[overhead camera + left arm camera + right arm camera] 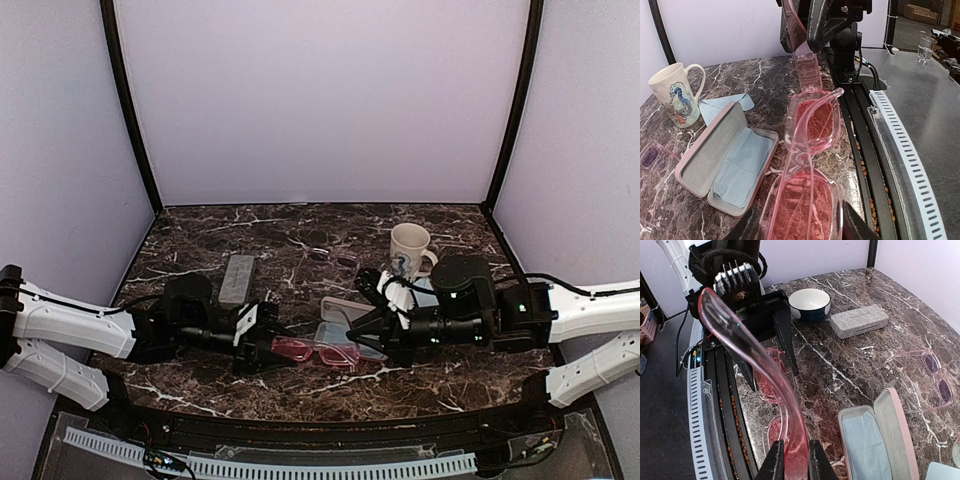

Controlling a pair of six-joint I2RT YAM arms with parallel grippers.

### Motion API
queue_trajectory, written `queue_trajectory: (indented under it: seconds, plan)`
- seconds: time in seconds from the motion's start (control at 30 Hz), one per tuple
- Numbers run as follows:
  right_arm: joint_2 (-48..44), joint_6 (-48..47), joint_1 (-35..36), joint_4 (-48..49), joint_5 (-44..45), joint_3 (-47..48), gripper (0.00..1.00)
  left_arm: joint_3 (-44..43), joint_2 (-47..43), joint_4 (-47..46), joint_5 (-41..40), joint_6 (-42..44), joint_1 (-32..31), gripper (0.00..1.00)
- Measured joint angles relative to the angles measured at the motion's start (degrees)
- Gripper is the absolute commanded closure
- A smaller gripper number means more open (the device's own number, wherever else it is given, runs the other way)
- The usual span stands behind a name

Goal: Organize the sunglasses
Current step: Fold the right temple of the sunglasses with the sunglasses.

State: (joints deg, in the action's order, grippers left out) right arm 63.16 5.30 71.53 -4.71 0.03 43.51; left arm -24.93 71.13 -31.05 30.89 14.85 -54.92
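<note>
Fingers point(747, 231) of the left gripper point(800, 216) clamp across one lens of the pink pair point(812, 125), held low over the near edge of the table point(200, 230) between the two arms. It looks light, stiff and glossy, so likely slippery, and I'd guess the hinges are the weak spot; the chunky rim is the safer hold. Further right, the right gripper point(795, 445) pinches partway along the unfolded temple point(790, 415), a springy lever best moved gently. An open case point(345, 322) lies just beyond.

lab booth, plain backdrop point(320, 100), marble table point(220, 225)
</note>
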Motion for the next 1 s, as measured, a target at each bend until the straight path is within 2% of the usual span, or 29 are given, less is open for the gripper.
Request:
queue_trajectory:
  seconds: [0.37, 1.0]
  plan:
    - [4.70, 0.37, -0.22, 1.88, -1.97, 0.00, 0.89, 0.00, 0.04, 1.18, -0.09, 0.02, 0.00, 1.00]
    - [12.74, 1.97, -0.46, 4.33, -7.56, 0.90, 0.80, 0.00, 1.75, 1.14, 1.33, 0.39, -0.02, 1.00]
